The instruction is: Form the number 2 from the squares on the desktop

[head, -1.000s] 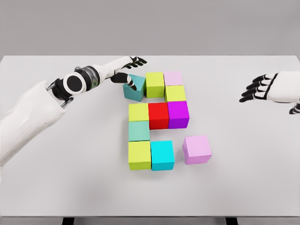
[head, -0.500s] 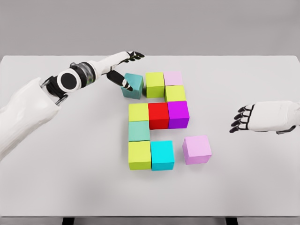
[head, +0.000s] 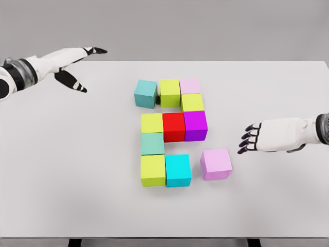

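Coloured cubes lie on the white table (head: 77,180). The top row holds a teal cube (head: 146,93), slightly apart and turned, a lime cube (head: 170,92) and a pale pink cube (head: 190,86). Below sit a lime cube (head: 193,102), then a row of lime (head: 152,123), red (head: 174,126) and magenta (head: 195,125). A teal cube (head: 152,143) leads down to a lime cube (head: 153,170) and a cyan cube (head: 178,170). A lilac cube (head: 216,163) stands loose, right of the cyan one. My left hand (head: 77,67) hovers open at the far left. My right hand (head: 254,138) is open, just right of the lilac cube.
The table's far edge runs behind the cubes against a grey wall. Bare table surface lies left, right and in front of the cube group.
My left hand let go of the teal top cube and pulled back far to the left. My right hand came down and leftward toward the lilac cube.
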Robot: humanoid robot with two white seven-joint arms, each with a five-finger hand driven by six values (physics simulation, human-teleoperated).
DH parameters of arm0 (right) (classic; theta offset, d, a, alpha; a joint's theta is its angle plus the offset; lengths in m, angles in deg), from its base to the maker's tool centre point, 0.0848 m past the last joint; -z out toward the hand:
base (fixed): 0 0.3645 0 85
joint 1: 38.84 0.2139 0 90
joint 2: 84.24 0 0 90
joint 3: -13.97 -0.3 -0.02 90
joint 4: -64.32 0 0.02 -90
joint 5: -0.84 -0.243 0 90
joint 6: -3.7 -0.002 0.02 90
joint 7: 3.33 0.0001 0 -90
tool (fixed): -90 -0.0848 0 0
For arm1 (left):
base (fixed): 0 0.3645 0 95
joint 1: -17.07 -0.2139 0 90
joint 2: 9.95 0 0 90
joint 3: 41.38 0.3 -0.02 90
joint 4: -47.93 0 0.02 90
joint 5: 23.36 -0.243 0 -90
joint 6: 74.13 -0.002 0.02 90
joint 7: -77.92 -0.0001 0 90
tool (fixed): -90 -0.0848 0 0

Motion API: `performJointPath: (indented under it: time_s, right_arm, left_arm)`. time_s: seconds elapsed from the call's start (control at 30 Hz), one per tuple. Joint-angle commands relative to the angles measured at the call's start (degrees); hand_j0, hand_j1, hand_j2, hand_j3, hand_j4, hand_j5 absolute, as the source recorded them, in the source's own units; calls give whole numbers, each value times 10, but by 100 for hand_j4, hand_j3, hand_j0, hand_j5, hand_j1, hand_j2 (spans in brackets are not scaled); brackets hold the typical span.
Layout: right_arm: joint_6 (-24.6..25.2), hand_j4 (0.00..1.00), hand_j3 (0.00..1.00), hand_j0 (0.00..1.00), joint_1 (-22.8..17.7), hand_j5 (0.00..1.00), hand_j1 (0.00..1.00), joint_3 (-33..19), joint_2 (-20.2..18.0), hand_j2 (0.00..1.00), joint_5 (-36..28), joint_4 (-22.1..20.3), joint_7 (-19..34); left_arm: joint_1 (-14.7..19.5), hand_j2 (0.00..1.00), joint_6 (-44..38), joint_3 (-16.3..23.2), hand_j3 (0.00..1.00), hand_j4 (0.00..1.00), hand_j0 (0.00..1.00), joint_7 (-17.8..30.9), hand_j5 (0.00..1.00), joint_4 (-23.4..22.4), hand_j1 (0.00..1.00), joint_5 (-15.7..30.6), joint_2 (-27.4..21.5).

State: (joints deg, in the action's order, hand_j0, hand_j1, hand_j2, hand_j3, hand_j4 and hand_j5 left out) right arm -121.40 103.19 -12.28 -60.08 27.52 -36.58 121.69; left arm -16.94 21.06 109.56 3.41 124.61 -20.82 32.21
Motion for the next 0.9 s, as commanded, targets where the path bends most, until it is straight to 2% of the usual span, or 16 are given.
performJointPath:
  time_s: [0.0, 0.07, 0.1, 0.17, 0.33, 0.4, 0.53, 0.7, 0.87]
  right_arm:
    - [1, 100, 100, 100, 0, 100, 100, 6, 5, 100, -1, 0, 0]
    - [1, 100, 100, 100, 0, 100, 100, 6, 6, 100, -1, -1, 0]
    - [1, 100, 100, 100, 0, 100, 100, 6, 7, 100, -1, -1, 0]
    - [1, 100, 100, 100, 0, 100, 100, 6, 11, 100, -1, -1, 0]
    - [1, 100, 100, 100, -1, 100, 100, 9, 26, 100, -1, -1, 0]
    - [1, 100, 100, 100, -1, 100, 100, 16, 30, 100, -1, -2, 0]
    - [1, 100, 100, 100, -1, 100, 100, 17, 33, 100, -1, -2, 0]
    - [1, 100, 100, 100, -1, 100, 100, 17, 36, 100, -1, -2, 0]
    - [1, 100, 100, 100, -1, 100, 100, 17, 42, 100, -1, -3, 0]
  left_arm:
    - [0, 100, 71, 30, 100, 100, 100, 2, 100, 2, 100, -39, -27]
    - [0, 100, 146, 38, 100, 100, 100, 2, 100, -1, 100, -66, -53]
    - [3, 100, 157, 39, 100, 100, 100, 3, 100, -7, 100, -92, -59]
    - [15, 100, 171, 37, 100, 100, 100, 2, 100, -4, 100, -235, -45]
    - [15, 100, 212, 38, 100, 100, 100, 1, 100, -7, 100, -248, -31]
    - [15, 100, 209, 38, 100, 100, 100, 2, 100, -11, 100, -295, -18]
    - [13, 100, 205, 38, 100, 100, 100, 3, 100, -35, 100, -327, 27]
    - [16, 100, 205, 39, 100, 100, 100, 3, 100, -95, 100, -330, 65]
    - [15, 100, 206, 39, 100, 100, 100, 3, 100, -95, 100, -345, 81]
